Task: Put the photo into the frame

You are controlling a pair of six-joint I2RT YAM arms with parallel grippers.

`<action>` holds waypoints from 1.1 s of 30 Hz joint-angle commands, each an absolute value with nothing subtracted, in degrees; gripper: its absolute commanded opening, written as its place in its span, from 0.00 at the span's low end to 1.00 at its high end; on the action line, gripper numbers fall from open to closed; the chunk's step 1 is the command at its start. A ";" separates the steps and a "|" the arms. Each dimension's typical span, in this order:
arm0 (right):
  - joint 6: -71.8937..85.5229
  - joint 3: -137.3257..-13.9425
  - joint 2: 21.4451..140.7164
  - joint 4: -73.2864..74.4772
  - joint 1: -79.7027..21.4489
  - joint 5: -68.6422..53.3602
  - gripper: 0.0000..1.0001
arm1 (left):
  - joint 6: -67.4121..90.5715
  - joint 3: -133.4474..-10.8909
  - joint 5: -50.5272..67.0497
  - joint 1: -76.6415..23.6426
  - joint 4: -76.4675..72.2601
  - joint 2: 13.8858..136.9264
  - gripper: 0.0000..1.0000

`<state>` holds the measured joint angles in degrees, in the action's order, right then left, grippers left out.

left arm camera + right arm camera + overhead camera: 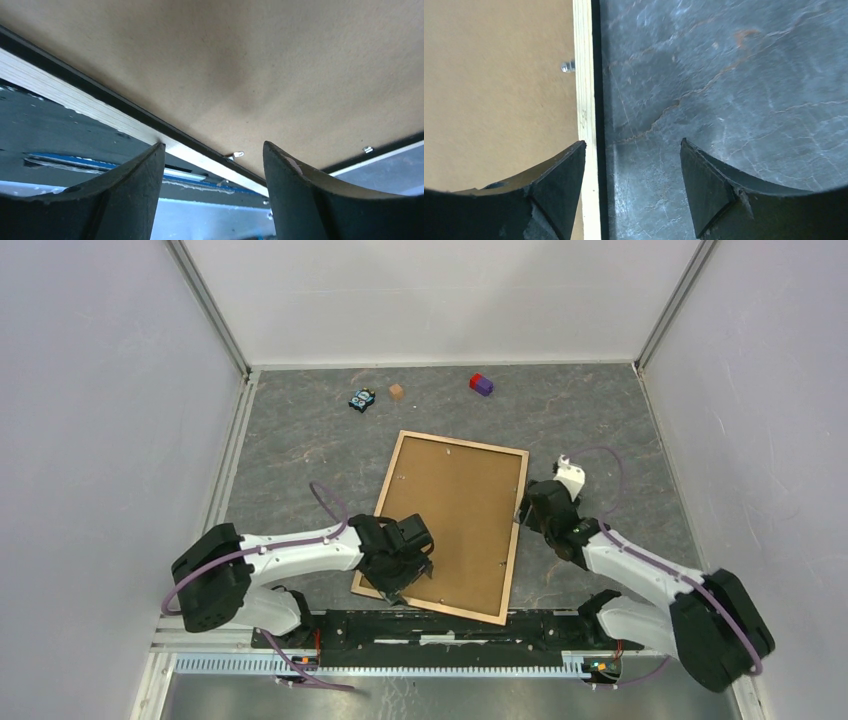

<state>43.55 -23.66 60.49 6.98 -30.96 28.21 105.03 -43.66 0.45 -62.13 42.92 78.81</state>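
Top view: even, diffuse overhead light, sharp, no glare; faint soft shadows on the table [620,430] beside the frame [465,443]. Left wrist view: board [250,60] inside frame slightly blurred, dim patch mid-board; left claw [212,145] underexposed.

A dark grey table [300,430], veined like marble with thin rusty streaks, is filling the bottom of this small booth. Plain white panels are closing it in on three sides: a back wall [440,290], a left wall [100,390] and a right wall [770,390]. Slim metal posts [210,310] are rising in the two far corners, and a pale strip [226,460] is edging the table where it is meeting the walls. Along the near side a toothed metal rail [420,670] is running across the width. Soft, even light is falling from above, casting only faint shadows and leaving a mild sheen on the stone pattern.
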 commanded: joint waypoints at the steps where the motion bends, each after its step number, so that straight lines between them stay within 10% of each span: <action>1: 38.67 -30.11 68.58 7.63 -30.76 21.22 0.74 | 101.06 -46.34 -8.33 -62.32 49.39 77.41 0.78; 25: 64.69 -30.76 77.81 20.93 -28.98 20.26 0.04 | 45.88 -73.32 -31.17 -60.84 41.32 82.28 0.91; 33: 73.11 -23.93 70.77 21.86 -23.36 20.12 0.00 | 35.51 -75.69 -28.28 -56.18 38.50 80.01 0.91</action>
<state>63.51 -28.71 71.50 13.37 -26.81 19.03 44.38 -76.14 -27.92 -58.24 41.58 83.18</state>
